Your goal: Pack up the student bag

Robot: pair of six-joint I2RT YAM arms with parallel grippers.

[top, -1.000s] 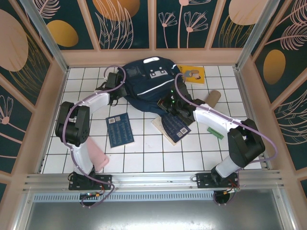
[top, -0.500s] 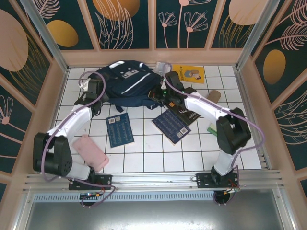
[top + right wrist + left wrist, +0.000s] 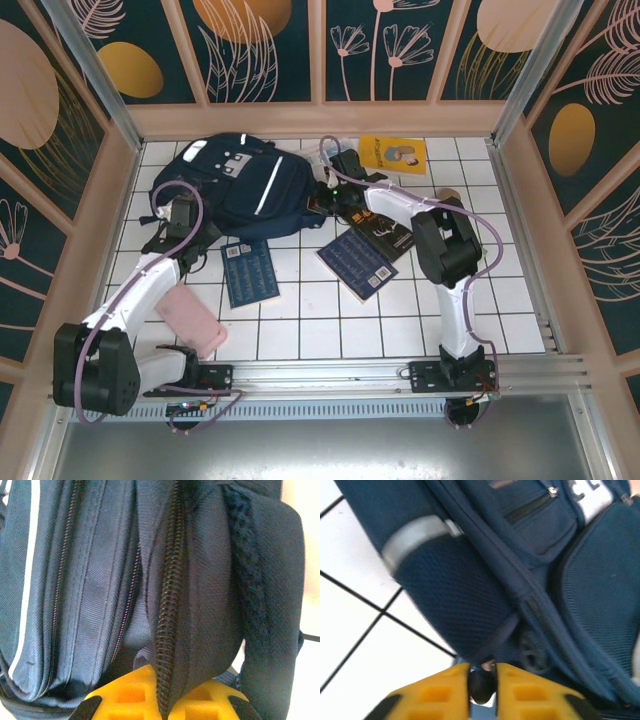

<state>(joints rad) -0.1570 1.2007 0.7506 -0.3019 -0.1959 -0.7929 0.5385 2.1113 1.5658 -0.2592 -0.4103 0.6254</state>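
I am pinching the soft, likely floppy student bag (image 3: 90, 580) by its zipper edge (image 3: 167, 630) in my closed right jaws, and I cannot tell whether my left jaws are gripping.

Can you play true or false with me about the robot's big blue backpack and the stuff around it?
1. The student bag lies on the white tiled table. True.
2. The yellow book is inside the bag. False: it lies on the tiles by the back wall, right of the bag.
3. The right gripper pinches the bag's fabric at a zipper. True.
4. The pink item sits on top of the bag. False: it lies on the tiles at the front left, apart from the bag.
5. Two blue books lie outside the bag. True.
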